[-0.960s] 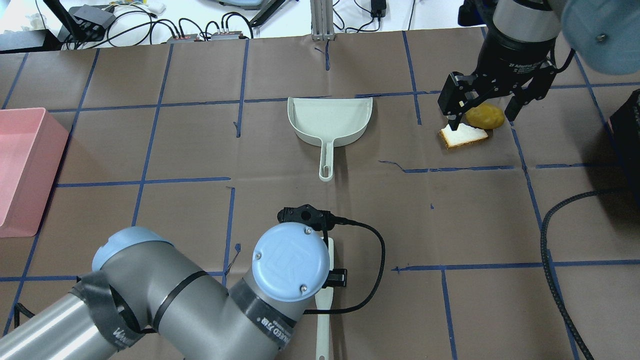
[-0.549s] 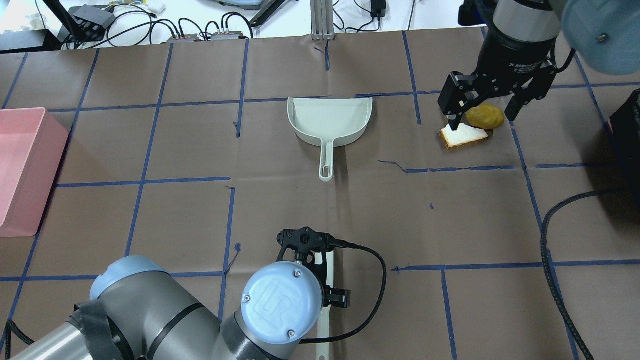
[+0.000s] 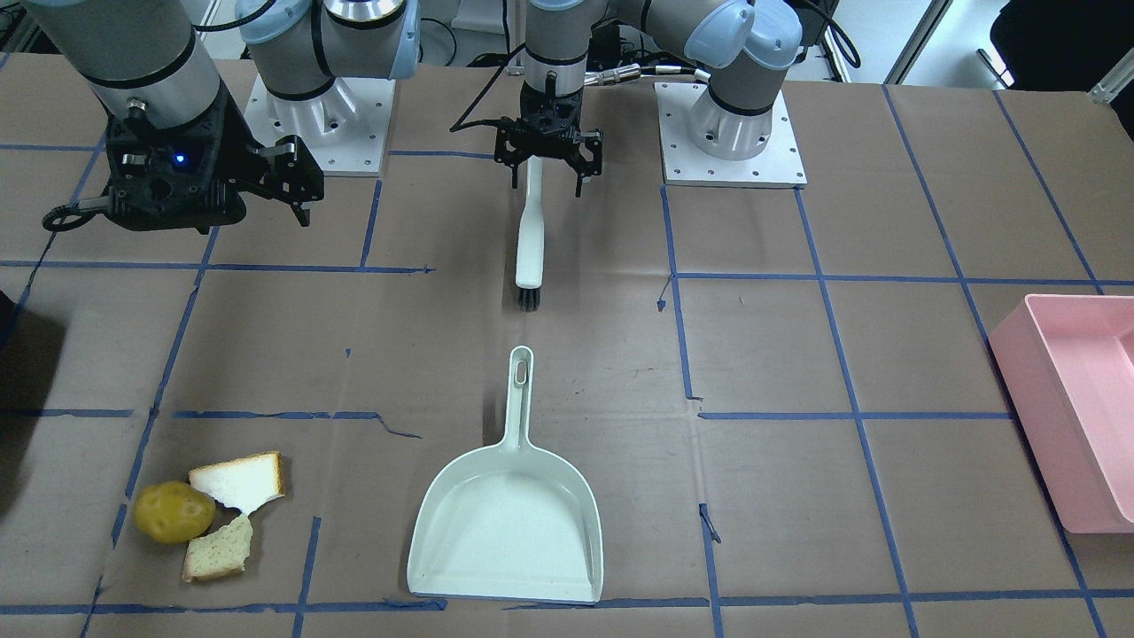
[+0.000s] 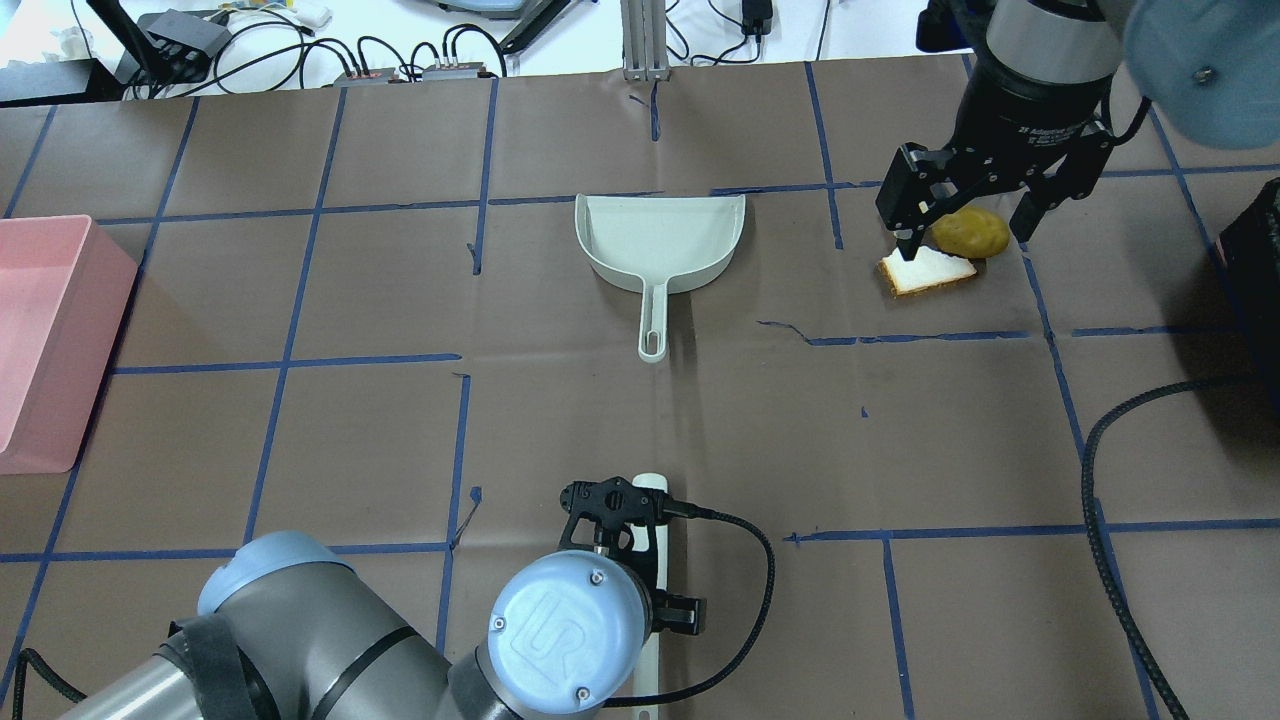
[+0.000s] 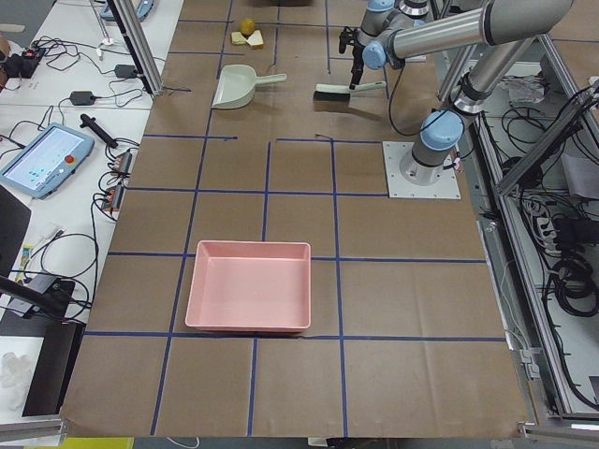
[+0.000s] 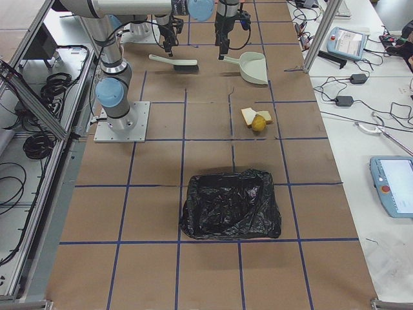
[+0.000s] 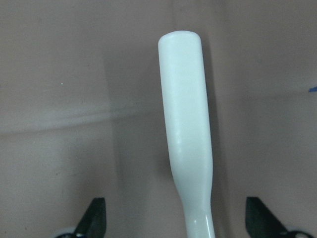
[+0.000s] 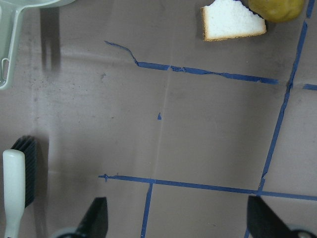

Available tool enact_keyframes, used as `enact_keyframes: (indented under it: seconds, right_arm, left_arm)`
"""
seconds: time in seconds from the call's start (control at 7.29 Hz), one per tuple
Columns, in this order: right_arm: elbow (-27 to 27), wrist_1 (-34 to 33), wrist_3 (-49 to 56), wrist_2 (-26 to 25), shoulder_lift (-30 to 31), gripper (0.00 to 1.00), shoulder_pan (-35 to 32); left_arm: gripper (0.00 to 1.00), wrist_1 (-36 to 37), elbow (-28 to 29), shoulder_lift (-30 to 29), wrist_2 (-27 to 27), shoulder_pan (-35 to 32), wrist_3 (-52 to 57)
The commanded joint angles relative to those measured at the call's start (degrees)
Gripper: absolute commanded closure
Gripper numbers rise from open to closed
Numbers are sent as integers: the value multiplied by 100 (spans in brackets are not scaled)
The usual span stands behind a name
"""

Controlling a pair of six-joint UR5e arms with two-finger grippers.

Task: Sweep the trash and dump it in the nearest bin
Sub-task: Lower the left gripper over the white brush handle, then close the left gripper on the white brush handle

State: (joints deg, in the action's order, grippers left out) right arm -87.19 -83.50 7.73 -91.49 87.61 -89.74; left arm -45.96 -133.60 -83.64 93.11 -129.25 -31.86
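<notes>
The trash lies together: a yellow-brown potato (image 3: 174, 511) and two torn bread pieces (image 3: 241, 480) (image 3: 219, 549). From overhead, only the potato (image 4: 970, 232) and one bread piece (image 4: 927, 272) show under my right gripper (image 4: 965, 238), which hangs open high above them, holding nothing. A pale green dustpan (image 4: 660, 240) lies mid-table, handle toward the robot. The white brush (image 3: 530, 239) lies nearer the base. My left gripper (image 3: 547, 177) is open, its fingers well above the brush handle (image 7: 185, 124), not yet around it.
A pink bin (image 4: 40, 330) sits at the table's end on the robot's left. A bin lined with a black bag (image 6: 231, 203) stands at the end on the robot's right, close to the trash. Cables run along the far table edge.
My left arm has drawn back toward the robot's base, moving the open gripper through the air above the brush handle and slightly down. The right arm, trash, dustpan and brush have stayed put.
</notes>
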Motion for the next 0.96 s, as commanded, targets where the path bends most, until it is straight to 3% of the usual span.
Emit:
enact_keyframes:
  seconds: [0.0,0.55,0.82]
  right_arm:
    - [0,0,0,0,-7,0,0]
    - [0,0,0,0,2,0,0]
    - [0,0,0,0,2,0,0]
  left_arm:
    - [1,313,-209,-12,-510,-336,-555]
    - [2,553,-447,-215,-172,-523,-699]
    - [12,553,-465,-258,-82,-523,-733]
